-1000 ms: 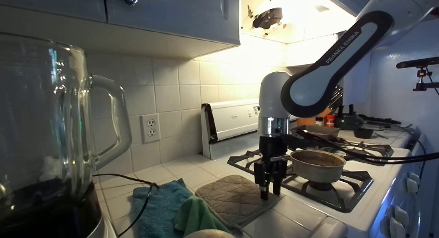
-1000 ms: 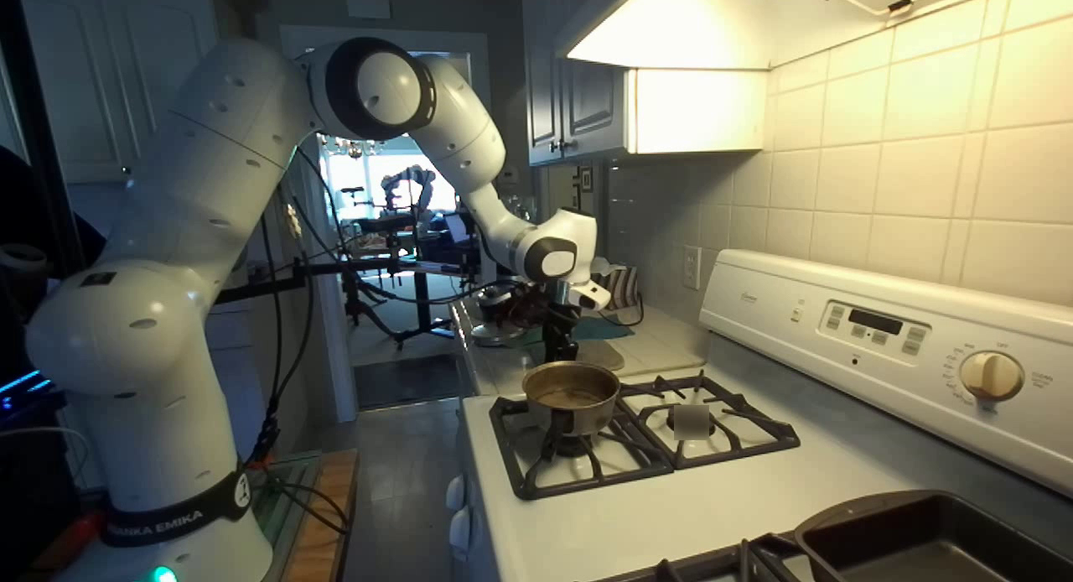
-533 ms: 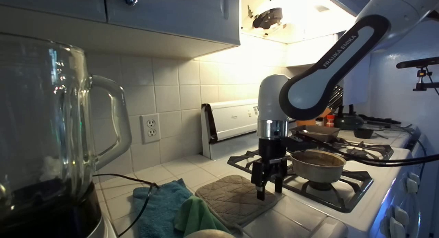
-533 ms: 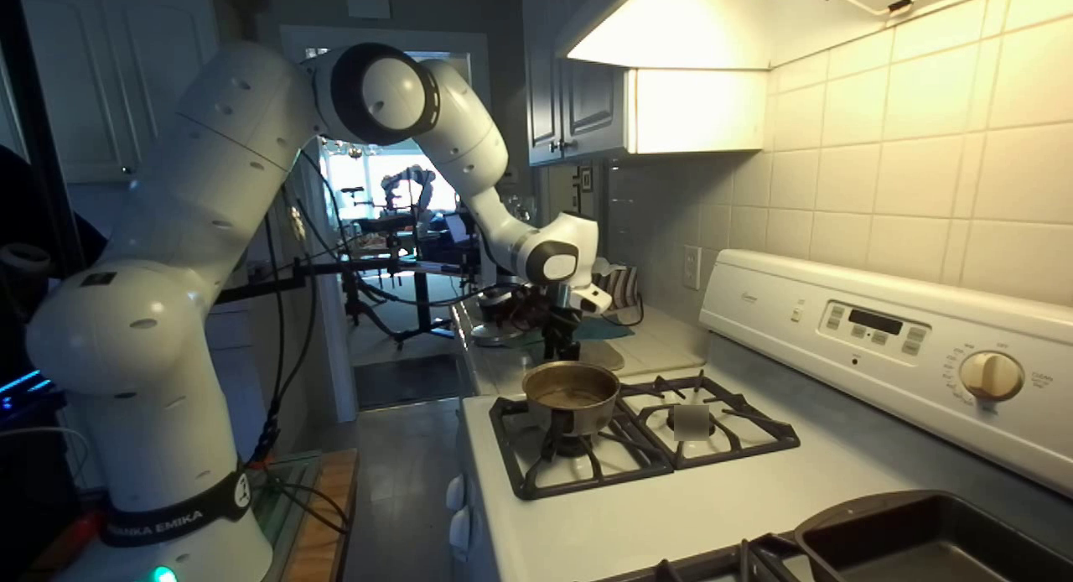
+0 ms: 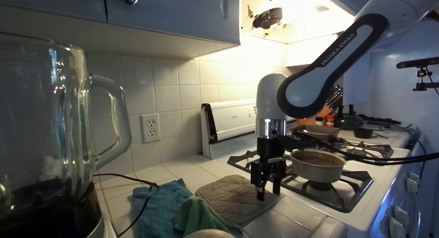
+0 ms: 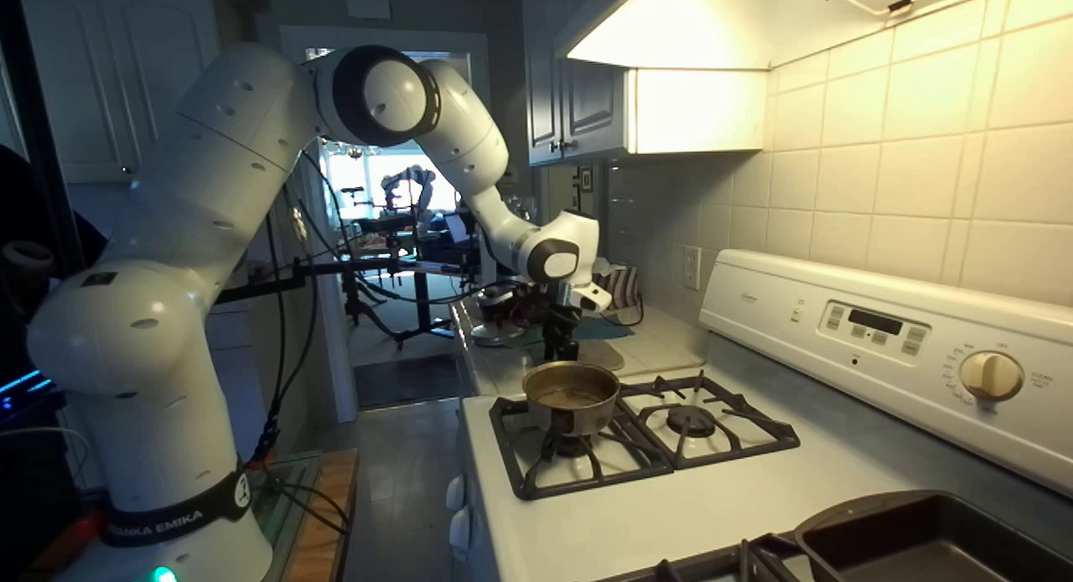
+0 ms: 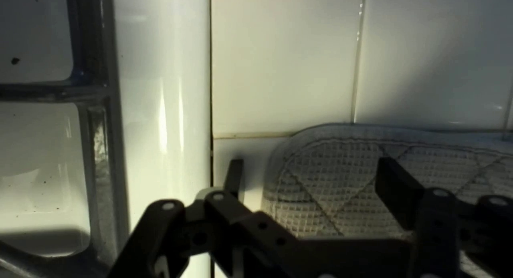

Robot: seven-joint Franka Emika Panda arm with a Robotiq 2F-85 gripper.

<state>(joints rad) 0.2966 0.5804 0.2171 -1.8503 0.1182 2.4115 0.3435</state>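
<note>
Nudged slightly toward the blue towel point(image 5: 162, 207) since a second ago, the black gripper point(image 5: 268, 195) hangs, fingers point(image 7: 400, 194) spread, over the edge of a quilted pot holder point(image 5: 229, 200) lying on the tiled counter point(image 5: 284, 221) beside the stove point(image 6: 738, 490).

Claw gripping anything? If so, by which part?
Nothing held. The claw is open, its fingers apart, with a corner of the gray quilted pot holder showing unpinched between them in the wrist view.
</note>
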